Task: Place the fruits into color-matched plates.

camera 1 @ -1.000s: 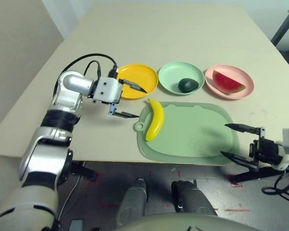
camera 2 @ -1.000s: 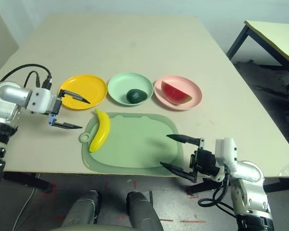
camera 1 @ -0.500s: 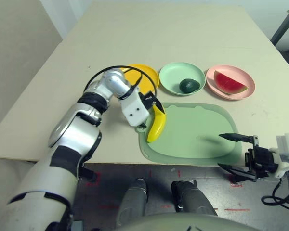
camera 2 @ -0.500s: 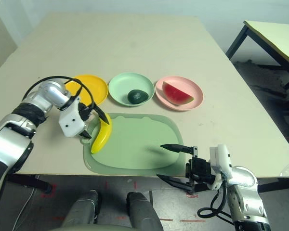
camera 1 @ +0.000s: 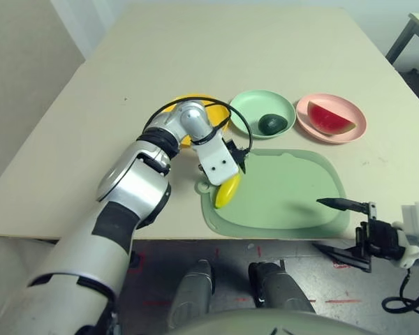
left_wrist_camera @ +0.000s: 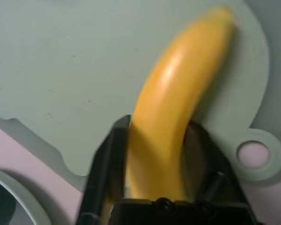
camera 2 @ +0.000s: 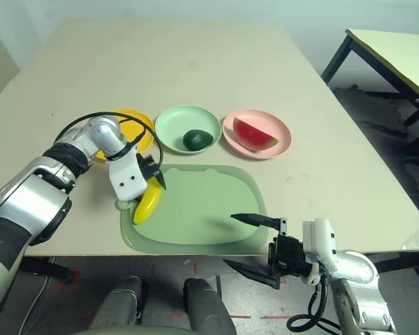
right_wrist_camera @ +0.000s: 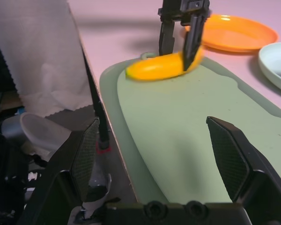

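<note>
Beige table (camera 1: 195, 49) filling the frame, green cutting board (camera 1: 286, 192) lower centre, yellow (camera 1: 195, 105), mint (camera 1: 255, 108) and pink plates (camera 1: 349, 115) above it, my left claw (camera 1: 230, 167) clamped on the banana (camera 1: 227, 190) at the board's left edge, my right claw (camera 1: 335, 225) spread apart lower right.

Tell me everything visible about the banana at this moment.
The banana is a curved, glossy yellow toy fruit that looks like smooth plastic. It lies on the left edge of the green cutting board, beside the board's hanging hole, not yet in the yellow plate. The left pincer comes down from above, its two black fingers closed on either side of the banana's middle. Nothing else touches it.
</note>
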`<state>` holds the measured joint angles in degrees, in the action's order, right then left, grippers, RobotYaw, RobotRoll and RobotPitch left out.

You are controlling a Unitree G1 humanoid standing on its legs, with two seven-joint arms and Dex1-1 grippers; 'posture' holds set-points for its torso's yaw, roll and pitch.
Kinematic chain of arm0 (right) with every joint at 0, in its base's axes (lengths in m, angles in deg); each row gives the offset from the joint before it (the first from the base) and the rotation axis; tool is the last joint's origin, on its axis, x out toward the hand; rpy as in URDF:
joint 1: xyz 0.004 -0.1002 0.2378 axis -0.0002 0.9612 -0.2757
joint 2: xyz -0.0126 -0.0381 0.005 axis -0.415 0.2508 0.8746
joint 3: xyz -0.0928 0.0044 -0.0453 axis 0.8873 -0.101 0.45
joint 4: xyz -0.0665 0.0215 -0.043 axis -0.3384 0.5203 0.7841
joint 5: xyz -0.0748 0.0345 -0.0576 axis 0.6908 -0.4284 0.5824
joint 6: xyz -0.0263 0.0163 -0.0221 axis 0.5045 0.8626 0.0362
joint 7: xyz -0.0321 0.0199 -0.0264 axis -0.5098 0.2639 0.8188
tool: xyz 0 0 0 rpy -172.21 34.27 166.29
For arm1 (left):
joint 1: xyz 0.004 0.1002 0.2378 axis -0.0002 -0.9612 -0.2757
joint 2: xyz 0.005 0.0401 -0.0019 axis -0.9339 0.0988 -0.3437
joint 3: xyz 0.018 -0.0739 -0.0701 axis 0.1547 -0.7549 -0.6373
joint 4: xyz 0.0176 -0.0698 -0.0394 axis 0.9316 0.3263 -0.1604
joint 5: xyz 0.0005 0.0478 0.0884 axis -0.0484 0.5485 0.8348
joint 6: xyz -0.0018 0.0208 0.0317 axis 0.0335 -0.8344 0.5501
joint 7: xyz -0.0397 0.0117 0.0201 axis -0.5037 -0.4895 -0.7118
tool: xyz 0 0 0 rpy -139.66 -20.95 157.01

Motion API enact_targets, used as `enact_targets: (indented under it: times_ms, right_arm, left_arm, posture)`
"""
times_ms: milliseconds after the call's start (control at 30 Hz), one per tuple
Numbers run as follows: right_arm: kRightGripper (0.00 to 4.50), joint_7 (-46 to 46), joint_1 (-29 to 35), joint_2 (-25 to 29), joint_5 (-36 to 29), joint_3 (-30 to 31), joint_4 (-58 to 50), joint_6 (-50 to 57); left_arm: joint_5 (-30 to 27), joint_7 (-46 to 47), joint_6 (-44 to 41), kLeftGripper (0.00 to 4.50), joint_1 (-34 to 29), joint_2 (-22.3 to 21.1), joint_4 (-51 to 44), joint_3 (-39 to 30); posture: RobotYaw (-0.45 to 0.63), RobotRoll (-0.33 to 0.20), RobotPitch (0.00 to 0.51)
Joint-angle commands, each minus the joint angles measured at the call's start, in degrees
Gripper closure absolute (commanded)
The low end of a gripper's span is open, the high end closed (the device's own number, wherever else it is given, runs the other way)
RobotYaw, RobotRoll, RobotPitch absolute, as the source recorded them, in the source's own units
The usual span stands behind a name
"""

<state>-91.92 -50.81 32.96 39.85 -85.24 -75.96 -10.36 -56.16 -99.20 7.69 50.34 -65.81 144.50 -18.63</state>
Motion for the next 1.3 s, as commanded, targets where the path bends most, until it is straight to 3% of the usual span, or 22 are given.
enact_targets:
  times_ms: [33,267,467,600,767,1233,1300]
  right_arm:
    - [0.0,0.7,0.8,-0.2,-0.7,-0.2,-0.8,-0.2]
    - [0.0,5.4,0.3,-2.2,-1.9,-0.4,-1.6,1.2]
    - [0.0,12.5,-0.2,-5.7,-1.1,0.9,-4.7,2.9]
    - [0.0,18.1,-1.1,-7.5,-0.4,0.6,-6.9,4.8]
    - [0.0,22.5,0.2,-8.7,-1.5,0.1,-10.8,6.7]
    - [0.0,24.3,4.5,-7.8,-1.3,-0.3,-14.1,7.2]
    - [0.0,24.4,4.5,-7.8,-1.3,-0.3,-14.1,7.4]
  left_arm:
    - [0.6,-1.1,-0.4,2.92,-0.9,-0.9,0.7,-0.2]
    - [-2.2,-0.8,-3.3,2.92,2.4,-3.9,0.7,-4.4]
    - [8.7,20.0,-11.3,2.92,8.7,-9.0,2.3,-2.5]
    - [15.7,34.4,-21.1,2.92,10.2,-9.4,4.2,-0.3]
    - [19.2,43.9,-29.3,2.92,9.1,-8.9,5.9,-0.2]
    - [25.5,53.7,-35.8,2.92,2.9,-9.6,7.0,1.1]
    - [25.5,53.8,-35.9,2.18,2.8,-9.6,7.0,0.8]
  posture:
    - [-0.16,0.0,0.125]
    - [-0.13,0.0,0.131]
    - [-0.13,0.0,0.135]
    - [-0.14,0.0,0.138]
    - [-0.15,0.0,0.145]
    - [-0.19,0.0,0.161]
    - [-0.18,0.0,0.163]
